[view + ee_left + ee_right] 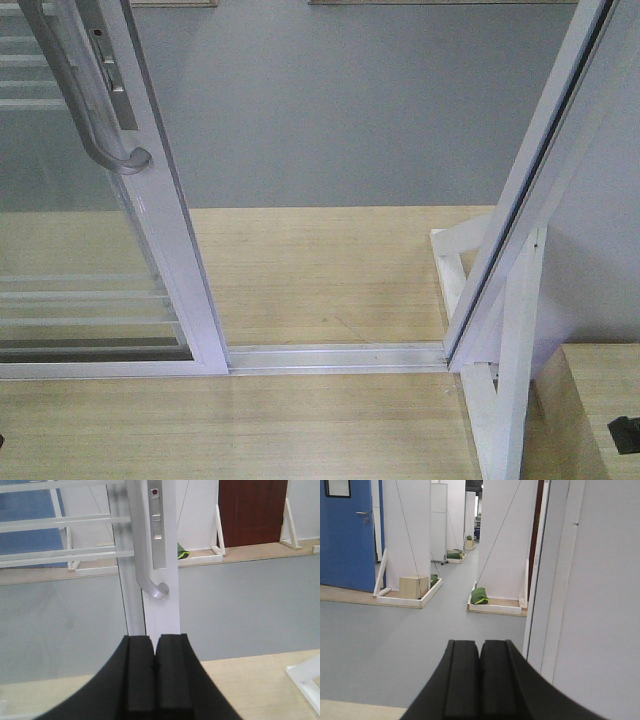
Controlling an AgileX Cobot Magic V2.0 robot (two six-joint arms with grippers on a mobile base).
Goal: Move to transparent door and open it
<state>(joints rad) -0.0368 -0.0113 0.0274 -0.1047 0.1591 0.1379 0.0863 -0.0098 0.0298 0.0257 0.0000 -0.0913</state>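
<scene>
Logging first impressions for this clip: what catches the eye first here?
The transparent door stands slid to the left of the front view, with an open gap and floor track beside it. Its curved grey handle sits just above the shut left gripper. The right gripper, also shut, faces a corridor.

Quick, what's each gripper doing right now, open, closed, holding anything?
Left gripper: closed, holding nothing, just short of the transparent door frame below the pull handle.
Right gripper: closed, holding nothing.

The left gripper points level and forward, its black pads pressed together with nothing between them. The right gripper sits the same way (jaws closed, empty), also aimed straight ahead.
</scene>
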